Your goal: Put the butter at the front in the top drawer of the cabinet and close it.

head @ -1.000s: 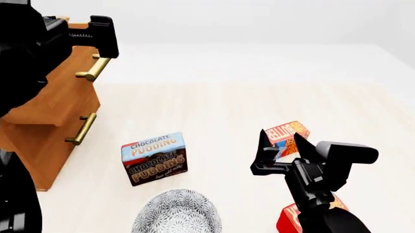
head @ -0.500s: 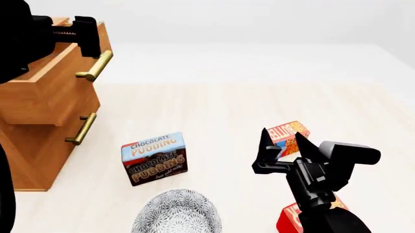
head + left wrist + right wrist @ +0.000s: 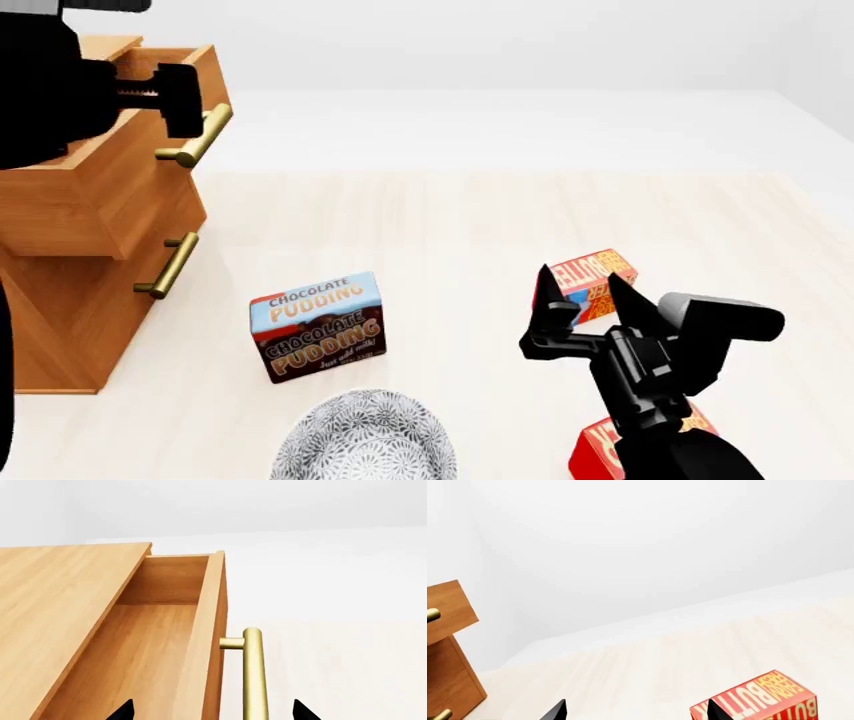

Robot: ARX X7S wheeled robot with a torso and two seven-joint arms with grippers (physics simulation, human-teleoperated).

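Note:
The cabinet (image 3: 94, 290) stands at the left with its top drawer (image 3: 120, 180) pulled out; the part of its inside that shows in the left wrist view (image 3: 153, 645) is bare. My left gripper (image 3: 180, 100) is open just above the drawer's brass handle (image 3: 200, 135); its tips (image 3: 213, 711) straddle the drawer front and handle (image 3: 253, 675). One butter box (image 3: 587, 270) lies right of centre. My right gripper (image 3: 583, 300) is open just in front of it, empty; in the right wrist view (image 3: 635, 711) that butter (image 3: 760, 700) sits beside one tip. The second butter (image 3: 594, 450) is nearest me, partly hidden by my right arm.
A Chocolate Pudding box (image 3: 318, 325) stands upright in the middle, with a grey patterned bowl (image 3: 363, 440) in front of it. The lower drawer's handle (image 3: 167, 265) sticks out from the cabinet front. The table's far edge runs behind the cabinet.
My left gripper has moved left and then a little down, to just above the top drawer's handle. The right gripper and the boxes have barely moved.

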